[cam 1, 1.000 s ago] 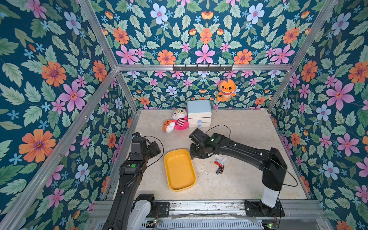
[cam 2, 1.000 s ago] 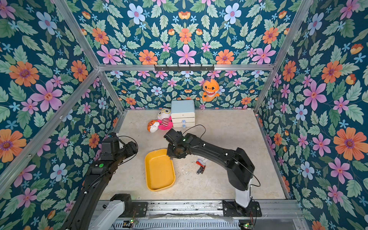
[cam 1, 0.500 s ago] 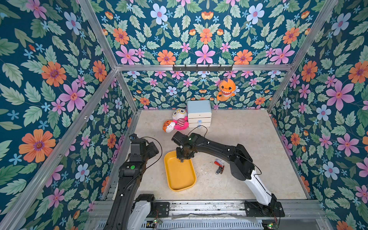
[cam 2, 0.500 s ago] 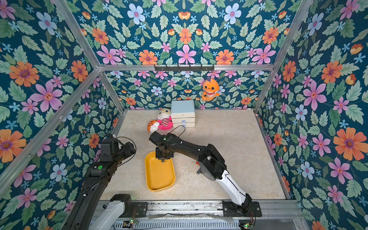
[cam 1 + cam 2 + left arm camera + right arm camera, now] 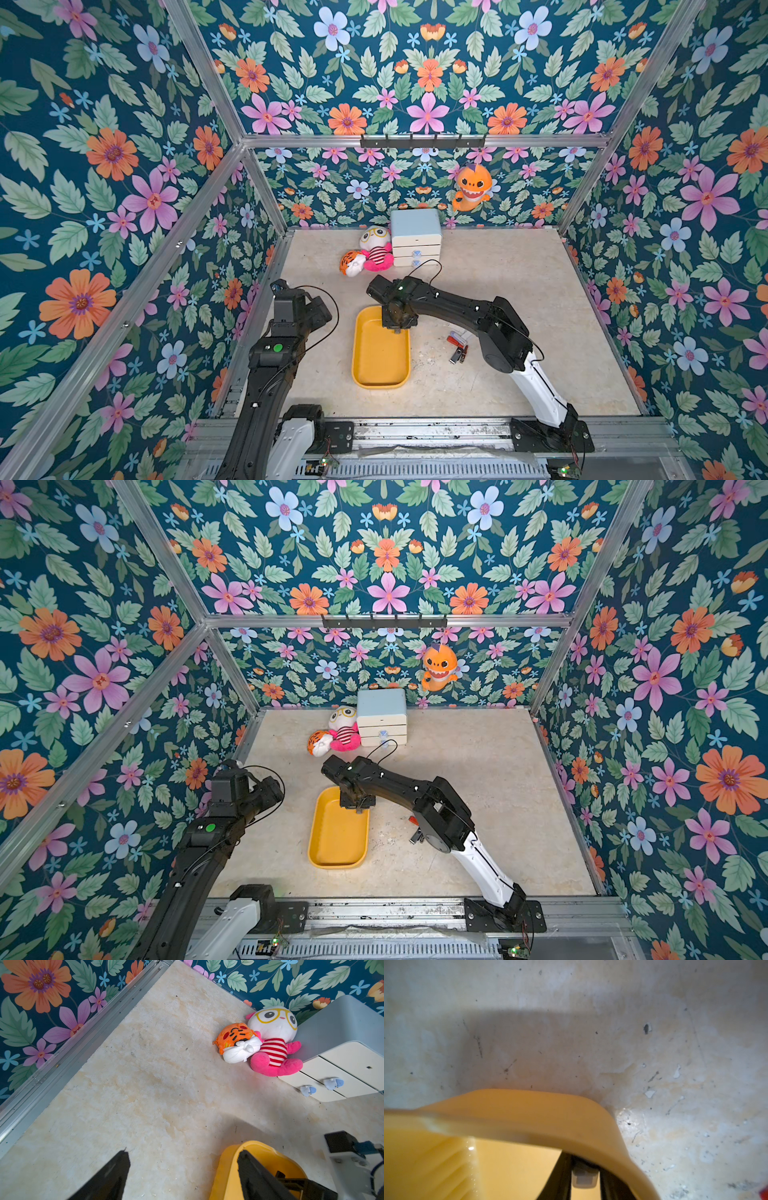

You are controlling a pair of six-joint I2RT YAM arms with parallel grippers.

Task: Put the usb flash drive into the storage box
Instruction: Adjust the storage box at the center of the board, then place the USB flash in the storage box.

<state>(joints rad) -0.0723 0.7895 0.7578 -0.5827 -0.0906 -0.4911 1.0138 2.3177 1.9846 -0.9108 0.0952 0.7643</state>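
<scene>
Swinging away from the loose flash drives (image 5: 457, 347), the right arm has carried the right gripper (image 5: 397, 329) leftward to the far end of the storage box (image 5: 380, 365), a shallow yellow tray lying on the beige table (image 5: 519, 282). Both top views show this gripper pointing down just inside the tray's far right corner. In the right wrist view its two black fingers (image 5: 560, 1178) are pinched close together on a small USB flash drive (image 5: 584, 1178), seen past the blurred yellow rim of the storage box (image 5: 550, 1118). Whether the drive touches the tray floor cannot be told.

The left arm has hardly shifted and stands at the table's left edge. In the left wrist view the left gripper (image 5: 182, 1153) hangs above the table with its fingers spread wide, holding nothing.

The loose flash drives, red and black among them, lie on the table to the right of the tray, apart from it. At the back stands a white three-drawer cabinet (image 5: 415, 239) with a pale blue top. A pink striped plush doll (image 5: 376, 253) leans against its left side, touching an orange tiger plush (image 5: 351, 264). An orange shark plush (image 5: 471, 187) hangs on the floral back wall.
</scene>
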